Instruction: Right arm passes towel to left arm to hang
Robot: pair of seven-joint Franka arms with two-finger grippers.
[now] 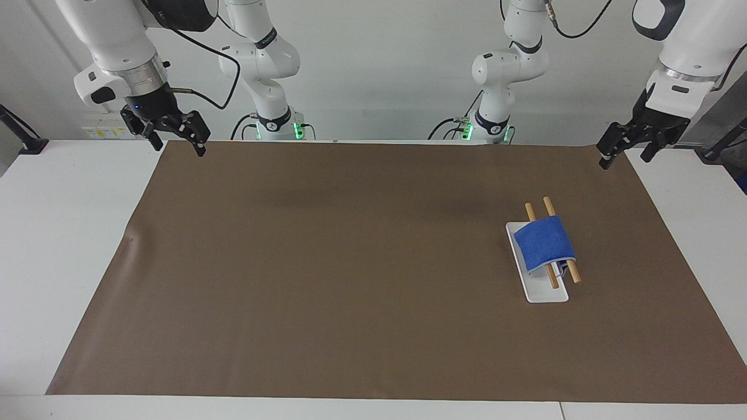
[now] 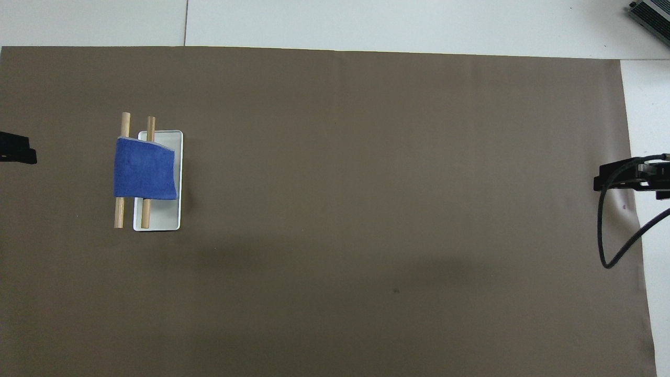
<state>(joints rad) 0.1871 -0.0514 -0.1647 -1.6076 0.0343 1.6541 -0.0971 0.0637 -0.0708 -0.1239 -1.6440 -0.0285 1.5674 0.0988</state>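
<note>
While overhead clips them, facing shows left gripper [image 1: 625,153] and right gripper [image 1: 175,139] spread, empty.

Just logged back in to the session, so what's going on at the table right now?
Nothing is being handled. The towel is draped over the two wooden rods of a small rack on a white tray, toward the left arm's end of the table. The left gripper and the right gripper are both open and empty, raised over the mat's left and right sides.
</note>
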